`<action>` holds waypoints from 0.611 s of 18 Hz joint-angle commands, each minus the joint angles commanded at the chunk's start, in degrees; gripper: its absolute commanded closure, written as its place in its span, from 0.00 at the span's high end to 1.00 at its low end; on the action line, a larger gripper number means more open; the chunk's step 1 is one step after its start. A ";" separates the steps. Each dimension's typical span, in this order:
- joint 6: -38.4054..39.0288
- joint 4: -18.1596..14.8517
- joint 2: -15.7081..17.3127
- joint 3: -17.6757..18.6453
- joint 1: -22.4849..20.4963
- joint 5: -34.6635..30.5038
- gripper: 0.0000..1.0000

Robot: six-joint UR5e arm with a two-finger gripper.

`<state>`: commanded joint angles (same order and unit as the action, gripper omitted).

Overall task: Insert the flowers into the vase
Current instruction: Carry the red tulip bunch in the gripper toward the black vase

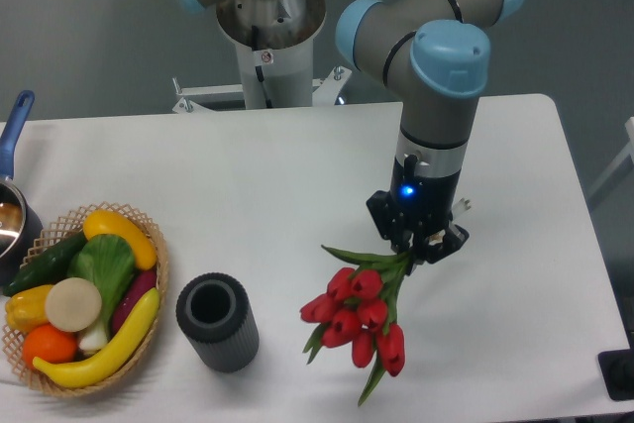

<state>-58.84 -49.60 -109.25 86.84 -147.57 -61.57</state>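
Tulip bunch (362,319) hangs buds-down below the fingers (419,245), which are clamped on the stems near the top. Transport step by the look of it: flowers held, not yet in the vase (217,322). The vase stands upright on the surface (248,195), well to the left of the fingers, mouth open. Next move likely needs flipping the bunch stems-down, then carrying it left over the mouth. Wicker basket (158,264) of fake produce sits just beyond the vase; blue-handled pot (15,210) farther left. Path between looks free.
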 joint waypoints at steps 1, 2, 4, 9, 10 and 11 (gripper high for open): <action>2.91 1.42 -0.35 -0.09 0.09 2.74 0.07; 5.20 1.96 -0.44 -0.26 0.09 5.90 0.07; 8.81 2.05 -1.49 -0.96 0.26 12.84 0.07; 9.53 3.72 -2.02 -1.23 0.27 22.51 0.07; 9.53 4.42 -2.11 -0.79 0.00 26.46 0.07; 9.53 4.86 -2.11 -0.53 -0.17 29.45 0.07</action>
<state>-49.31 -44.74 -111.36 86.31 -147.74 -32.11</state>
